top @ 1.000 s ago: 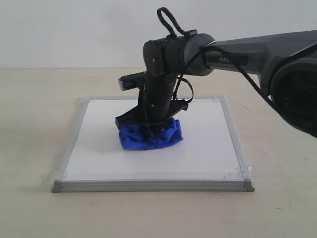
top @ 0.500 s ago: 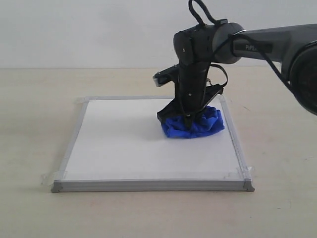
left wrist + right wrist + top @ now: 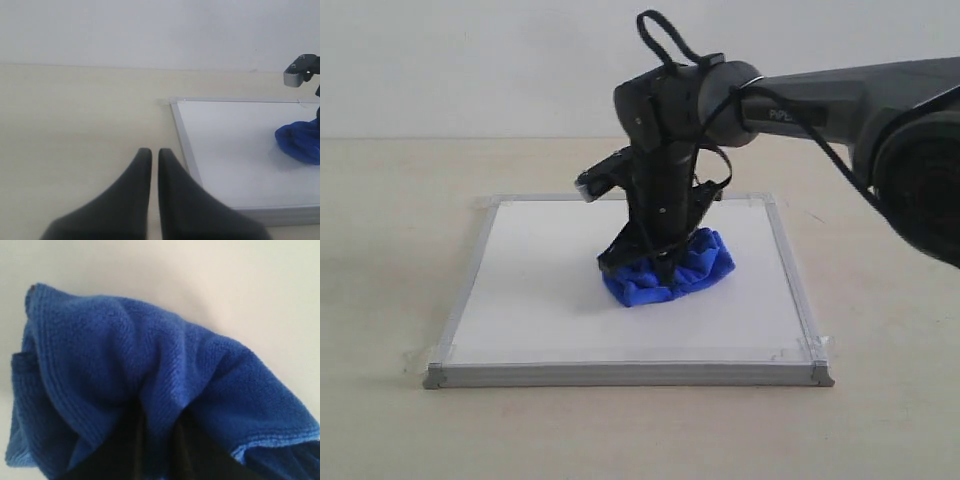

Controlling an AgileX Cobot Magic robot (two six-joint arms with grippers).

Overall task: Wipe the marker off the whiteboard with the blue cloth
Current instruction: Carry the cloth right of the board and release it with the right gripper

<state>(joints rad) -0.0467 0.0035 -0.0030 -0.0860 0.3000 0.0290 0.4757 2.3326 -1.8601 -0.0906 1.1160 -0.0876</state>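
The whiteboard point(image 3: 540, 290) lies flat on the table, its silver frame taped at the corners. No red marker line shows anywhere on its white surface. The bunched blue cloth point(image 3: 682, 270) rests on the board a little right of its middle, pressed down by my right gripper point(image 3: 655, 262), which is shut on a fold of it. In the right wrist view the blue cloth point(image 3: 125, 365) fills the picture with a fold between the dark fingers point(image 3: 120, 450). My left gripper point(image 3: 151, 152) hovers over the bare table beside the whiteboard point(image 3: 225, 150), shut with nothing in it; the blue cloth point(image 3: 300, 142) shows far off.
The right arm point(image 3: 840, 95) reaches in from the right above the board's far right corner. Beige table point(image 3: 390, 220) surrounds the board on all sides, and a pale wall stands behind.
My right gripper swept the cloth from the board's middle to the far right side, then back left and nearer, to just right of the middle.
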